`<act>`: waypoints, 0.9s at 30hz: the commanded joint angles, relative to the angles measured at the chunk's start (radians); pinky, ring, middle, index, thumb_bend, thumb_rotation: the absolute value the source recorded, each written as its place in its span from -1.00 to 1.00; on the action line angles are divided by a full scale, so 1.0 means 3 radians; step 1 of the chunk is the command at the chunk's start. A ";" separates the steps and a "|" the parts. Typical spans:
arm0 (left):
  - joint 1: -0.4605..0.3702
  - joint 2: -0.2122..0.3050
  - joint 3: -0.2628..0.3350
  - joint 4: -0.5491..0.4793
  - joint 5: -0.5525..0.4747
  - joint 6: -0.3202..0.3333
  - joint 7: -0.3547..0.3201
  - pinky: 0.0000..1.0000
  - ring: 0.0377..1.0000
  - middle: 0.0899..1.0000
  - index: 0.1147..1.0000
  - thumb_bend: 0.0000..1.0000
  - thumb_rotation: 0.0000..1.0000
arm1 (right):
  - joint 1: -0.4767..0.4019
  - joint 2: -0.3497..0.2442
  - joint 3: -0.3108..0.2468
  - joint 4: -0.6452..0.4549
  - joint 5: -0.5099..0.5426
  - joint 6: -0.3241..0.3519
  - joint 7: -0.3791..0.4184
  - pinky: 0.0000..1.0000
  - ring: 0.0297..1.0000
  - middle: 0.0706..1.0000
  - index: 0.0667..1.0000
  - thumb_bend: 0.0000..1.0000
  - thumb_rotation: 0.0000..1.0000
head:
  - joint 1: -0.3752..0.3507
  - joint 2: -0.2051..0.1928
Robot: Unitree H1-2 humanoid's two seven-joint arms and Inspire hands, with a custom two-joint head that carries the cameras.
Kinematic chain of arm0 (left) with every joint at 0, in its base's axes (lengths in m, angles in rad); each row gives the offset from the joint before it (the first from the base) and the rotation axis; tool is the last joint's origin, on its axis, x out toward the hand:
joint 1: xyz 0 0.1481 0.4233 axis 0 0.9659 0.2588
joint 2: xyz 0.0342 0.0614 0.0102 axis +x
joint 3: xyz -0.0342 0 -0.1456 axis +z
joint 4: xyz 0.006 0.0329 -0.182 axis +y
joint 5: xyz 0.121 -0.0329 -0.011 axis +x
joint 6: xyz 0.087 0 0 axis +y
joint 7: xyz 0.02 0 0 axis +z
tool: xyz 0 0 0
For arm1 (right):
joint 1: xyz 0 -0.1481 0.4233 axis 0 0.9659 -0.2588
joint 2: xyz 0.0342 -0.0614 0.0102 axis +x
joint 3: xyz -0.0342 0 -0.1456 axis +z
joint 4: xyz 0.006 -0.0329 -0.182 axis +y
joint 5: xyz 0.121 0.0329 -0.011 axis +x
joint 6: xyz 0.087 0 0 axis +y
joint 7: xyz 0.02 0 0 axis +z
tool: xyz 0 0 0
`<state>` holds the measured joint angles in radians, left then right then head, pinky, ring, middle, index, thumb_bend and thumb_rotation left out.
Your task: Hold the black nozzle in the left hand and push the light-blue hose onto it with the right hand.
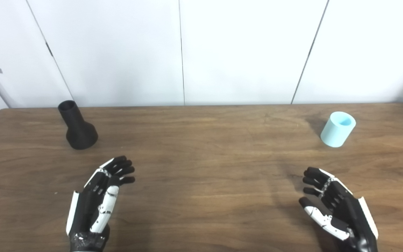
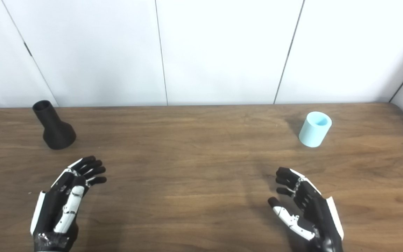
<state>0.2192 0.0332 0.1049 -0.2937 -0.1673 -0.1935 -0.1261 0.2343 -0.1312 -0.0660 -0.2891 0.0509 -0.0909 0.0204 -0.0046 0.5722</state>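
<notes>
Left robot hand [image 1: 98,199] and right robot hand [image 1: 334,206] shown empty, fingers spread, above tabletop [image 1: 201,168] | black nozzle [image 1: 76,126] upright far left | light-blue hose [image 1: 338,129] far right

One wooden bench [image 1: 201,168] carries the scene; on it stands one black nozzle [image 1: 77,126], near the bench's far left corner; one light-blue hose [image 1: 338,129] piece sits toward the bench's far right side; two robot hands hover over the bench's near edge, one left hand [image 1: 98,199] and one right hand [image 1: 334,206], both empty with fingers spread.
</notes>
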 commanded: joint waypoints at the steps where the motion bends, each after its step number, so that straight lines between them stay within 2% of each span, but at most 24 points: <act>1: 0.0347 -0.0002 -0.0024 -0.0117 -0.0024 -0.0055 0.0009 0.33 0.44 0.45 0.41 -0.51 -0.07 | -0.0012 0.0046 -0.0021 -0.0110 0.0019 -0.0104 -0.0014 0.38 0.52 0.52 0.45 -0.46 -0.86 | -0.0002 0.0007; 4: 0.0347 0.0006 -0.0029 -0.0121 -0.0032 -0.0055 -0.0001 0.34 0.45 0.46 0.42 -0.52 -0.06 | -0.0012 0.0044 -0.0018 -0.0116 0.0022 -0.0096 -0.0011 0.38 0.52 0.51 0.44 -0.46 -0.79 | -0.0003 0.0006; 10: 0.0343 0.0004 -0.0028 -0.0129 0.0001 -0.0055 0.0011 0.33 0.45 0.46 0.42 -0.52 -0.06 | -0.0019 0.0049 -0.0025 -0.0088 0.0032 -0.0121 -0.0018 0.41 0.54 0.53 0.45 -0.47 -0.98 | -0.0002 0.0004; 13: 0.0340 0.0007 -0.0028 -0.0127 -0.0005 -0.0057 0.0007 0.33 0.45 0.47 0.43 -0.53 -0.07 | -0.0020 0.0048 -0.0022 -0.0094 0.0013 -0.0112 -0.0022 0.37 0.51 0.50 0.43 -0.45 -0.81 | 0.0003 0.0004; 17: 0.0338 0.0006 -0.0014 -0.0112 -0.0011 -0.0062 0.0015 0.32 0.45 0.46 0.42 -0.52 -0.08 | -0.0022 0.0054 -0.0021 -0.0074 0.0029 -0.0113 -0.0019 0.41 0.54 0.53 0.45 -0.47 -0.92 | -0.0003 -0.0021; 20: 0.0338 -0.0013 0.0036 -0.0082 -0.0024 -0.0083 0.0056 0.30 0.43 0.44 0.40 -0.51 -0.15 | -0.0027 0.0051 -0.0021 -0.0055 0.0020 -0.0136 -0.0020 0.39 0.53 0.52 0.44 -0.46 -0.89 | 0.0023 -0.0034; 22: 0.0340 -0.0042 0.0093 -0.0082 -0.0025 -0.0106 0.0114 0.30 0.40 0.41 0.36 -0.42 -0.23 | -0.0025 0.0039 -0.0032 -0.0048 0.0020 -0.0124 -0.0020 0.38 0.53 0.52 0.45 -0.46 -0.85 | 0.0058 -0.0030; 25: 0.0349 -0.0049 0.0166 -0.0188 -0.0038 -0.0078 0.0179 0.31 0.37 0.37 0.32 -0.25 -0.29 | -0.0021 0.0032 -0.0072 -0.0029 0.0097 -0.0113 -0.0021 0.41 0.55 0.54 0.46 -0.47 -0.97 | 0.0144 -0.0029; 27: 0.0354 -0.0031 0.0207 -0.0266 0.0021 -0.0072 0.0219 0.30 0.35 0.36 0.30 -0.17 -0.44 | -0.0021 0.0021 -0.0107 -0.0009 0.0170 -0.0115 -0.0011 0.44 0.56 0.55 0.48 -0.49 -0.99 | 0.0219 -0.0027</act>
<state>0.2224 0.0325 0.1652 -0.3259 -0.1674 -0.1933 -0.0705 0.2349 -0.1326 -0.0807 -0.2716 0.0815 -0.0913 0.0207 0.0597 0.5630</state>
